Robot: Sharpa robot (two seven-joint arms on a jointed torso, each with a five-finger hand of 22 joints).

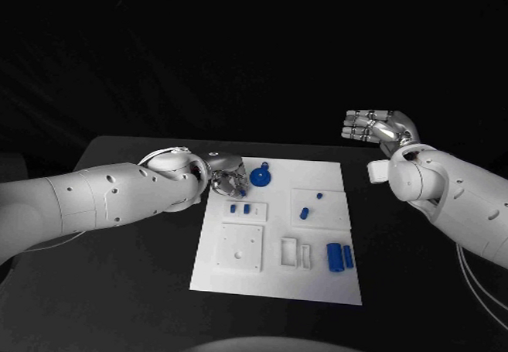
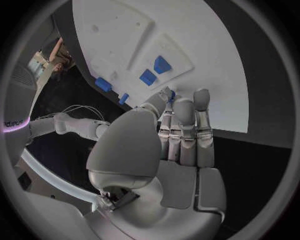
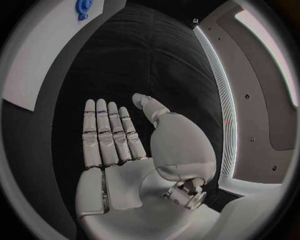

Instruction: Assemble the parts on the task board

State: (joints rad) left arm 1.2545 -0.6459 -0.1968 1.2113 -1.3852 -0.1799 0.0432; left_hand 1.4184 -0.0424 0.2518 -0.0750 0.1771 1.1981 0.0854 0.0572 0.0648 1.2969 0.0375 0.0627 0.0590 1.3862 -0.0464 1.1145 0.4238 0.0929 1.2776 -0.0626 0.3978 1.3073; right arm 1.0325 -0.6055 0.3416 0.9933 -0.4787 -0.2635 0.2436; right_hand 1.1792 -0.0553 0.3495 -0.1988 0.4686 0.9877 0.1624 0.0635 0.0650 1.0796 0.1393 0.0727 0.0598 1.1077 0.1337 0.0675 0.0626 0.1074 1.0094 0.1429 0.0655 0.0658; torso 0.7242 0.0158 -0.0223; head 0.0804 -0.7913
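Note:
The white task board lies in the middle of the black table. My left hand hovers at the board's far left corner, beside a round blue part. In the left wrist view its fingers lie close together, and a sliver of a small blue part shows pinched between thumb tip and fingertip. My right hand is raised beyond the board's far right corner. Its fingers are straight and hold nothing. The round blue part also appears in the right wrist view.
Two small blue blocks sit in a raised plate near my left hand. Two short blue pegs stand further right, and two blue cylinders lie near the board's right edge. Bare black table surrounds the board.

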